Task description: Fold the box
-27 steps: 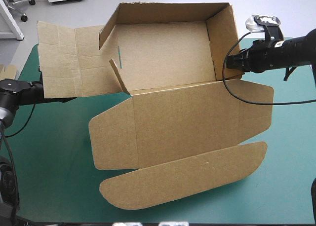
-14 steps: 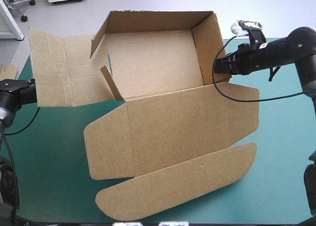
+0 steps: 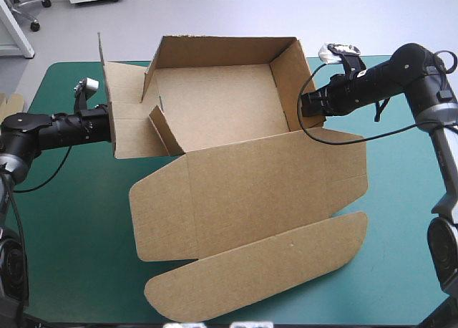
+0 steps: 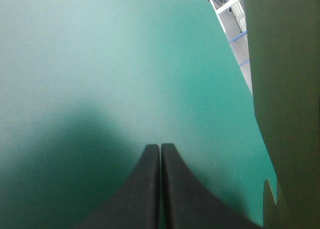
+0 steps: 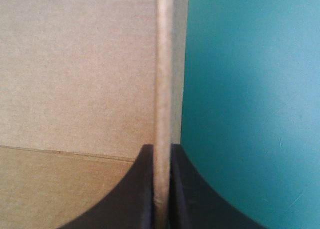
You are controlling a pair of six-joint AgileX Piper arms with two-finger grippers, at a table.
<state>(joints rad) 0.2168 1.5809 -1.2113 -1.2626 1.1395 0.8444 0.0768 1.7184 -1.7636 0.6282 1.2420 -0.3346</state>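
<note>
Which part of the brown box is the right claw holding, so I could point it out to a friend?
Held up above the teal-green table is a big brown box, its far half an open tray with raised walls. Look at the tray's right wall: it stands upright, and it is the only wall whose edge is pinched by the right claw.
</note>
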